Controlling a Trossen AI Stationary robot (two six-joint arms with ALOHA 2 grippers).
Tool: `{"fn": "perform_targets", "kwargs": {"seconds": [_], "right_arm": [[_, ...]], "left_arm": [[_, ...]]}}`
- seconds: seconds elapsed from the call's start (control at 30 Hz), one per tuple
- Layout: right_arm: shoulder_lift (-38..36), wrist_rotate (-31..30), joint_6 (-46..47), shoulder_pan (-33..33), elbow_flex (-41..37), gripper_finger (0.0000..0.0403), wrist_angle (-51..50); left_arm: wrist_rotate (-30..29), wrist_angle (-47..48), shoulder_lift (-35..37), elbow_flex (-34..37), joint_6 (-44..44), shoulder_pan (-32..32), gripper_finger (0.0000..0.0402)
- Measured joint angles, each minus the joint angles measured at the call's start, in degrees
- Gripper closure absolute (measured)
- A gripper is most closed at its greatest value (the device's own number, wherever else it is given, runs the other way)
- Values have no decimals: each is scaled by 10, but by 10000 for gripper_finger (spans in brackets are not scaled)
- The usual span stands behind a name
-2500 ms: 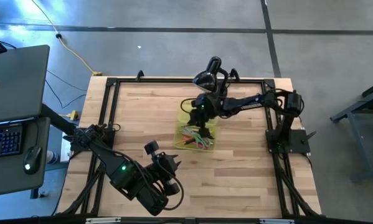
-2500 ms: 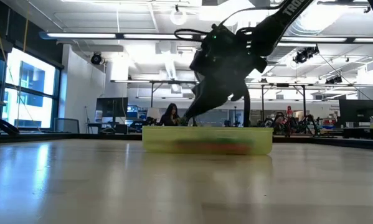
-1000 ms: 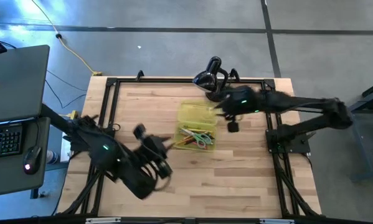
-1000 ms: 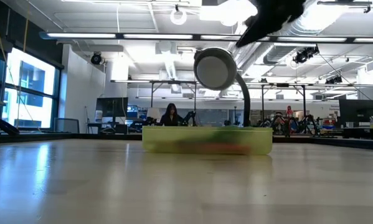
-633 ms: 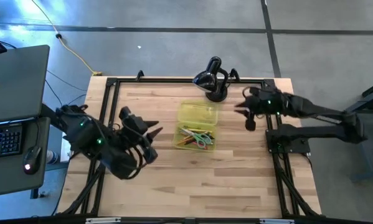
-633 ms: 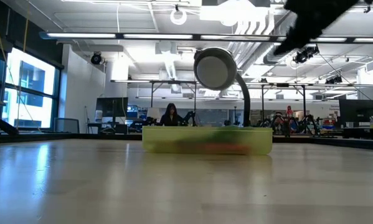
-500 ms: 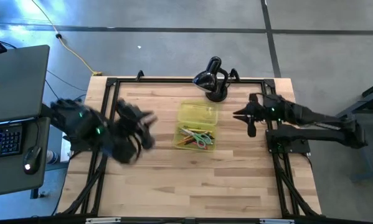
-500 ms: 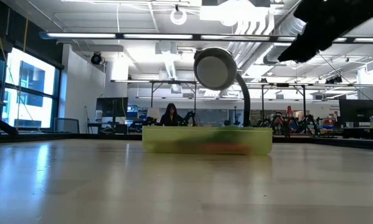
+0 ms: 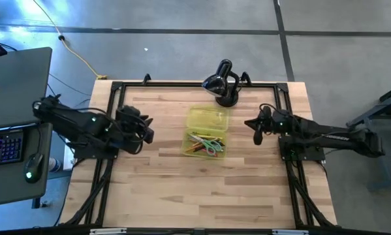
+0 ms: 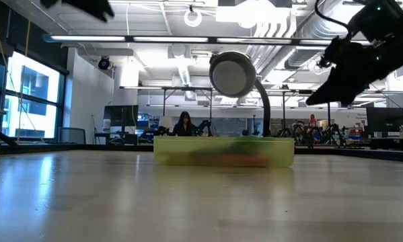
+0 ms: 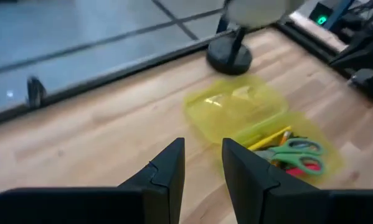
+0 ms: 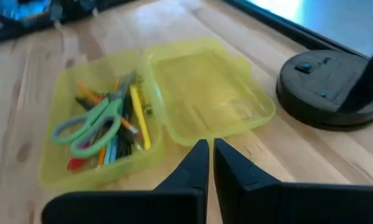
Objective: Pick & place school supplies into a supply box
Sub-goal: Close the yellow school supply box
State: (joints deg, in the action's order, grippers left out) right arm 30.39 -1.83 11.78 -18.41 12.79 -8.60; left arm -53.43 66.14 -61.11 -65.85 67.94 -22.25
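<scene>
The supply box, a translucent yellow-green case, rests by its bottom on the wooden table with its lid folded open flat toward the far edge. In its tray lie the school supplies: green-handled scissors and several pencils and pens. My left gripper hangs open above the table, to the left of the box, holding nothing. My right gripper is shut and empty, to the right of the box and clear of it, and shows in the low view above the table.
A black domed lamp-like device stands on its round base at the far edge, just behind the box. A black frame rims the table. A laptop and keyboard sit off the table's left side. Bare wood lies near the front edge.
Both arms have drawn away from the box. My left gripper has swung from the near left of the box toward the table's left and far edges. My right gripper has gone from over the box's lid toward the right edge and has risen higher. The box and supplies have stayed put.
</scene>
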Motion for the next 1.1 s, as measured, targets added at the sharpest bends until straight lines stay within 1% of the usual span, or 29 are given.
{"fn": "perform_targets", "kwargs": {"seconds": [0.1, 0.2, 0.23, 0.3, 0.37, 0.5, 0.57, 0.63, 0.7, 0.77, 0.87, 0.93, 0.97, 1.03, 1.1], "right_arm": [[3, -38, 49, 0, -33, 402, 47], [9, -99, 94, 0, -60, 402, 70], [13, -109, 104, 0, -65, 402, 73], [21, -112, 116, 0, -72, 402, 76], [35, -100, 136, 0, -75, 402, 76], [67, -84, 190, 0, -75, 402, 89], [85, -98, 202, 0, -75, 403, 120], [106, -116, 202, 0, -75, 403, 156], [127, -122, 199, -2, -74, 403, 187], [149, -116, 203, -9, -73, 403, 200], [178, -111, 222, -17, -72, 403, 200], [195, -112, 227, -19, -72, 403, 201], [203, -112, 227, -19, -72, 403, 201], [213, -112, 227, -19, -72, 402, 201], [219, -113, 227, -19, -72, 402, 202]], "left_arm": [[28, -71, 35, 95, 33, 41, 263], [80, -147, 67, 178, 54, 95, 263], [97, -175, 75, 204, 55, 117, 263], [131, -244, 82, 252, 45, 163, 263], [177, -323, 82, 289, -1, 208, 263], [307, -523, 69, 350, -147, 296, 263], [370, -618, 50, 369, -181, 326, 263], [408, -665, 29, 378, -208, 349, 265], [417, -676, 8, 378, -229, 367, 275], [418, -673, -18, 378, -229, 377, 294], [429, -687, -59, 378, -225, 376, 337], [454, -712, -88, 378, -219, 376, 374], [465, -721, -100, 378, -211, 374, 384], [465, -753, -127, 378, -192, 365, 386], [454, -768, -140, 378, -182, 357, 370]]}}
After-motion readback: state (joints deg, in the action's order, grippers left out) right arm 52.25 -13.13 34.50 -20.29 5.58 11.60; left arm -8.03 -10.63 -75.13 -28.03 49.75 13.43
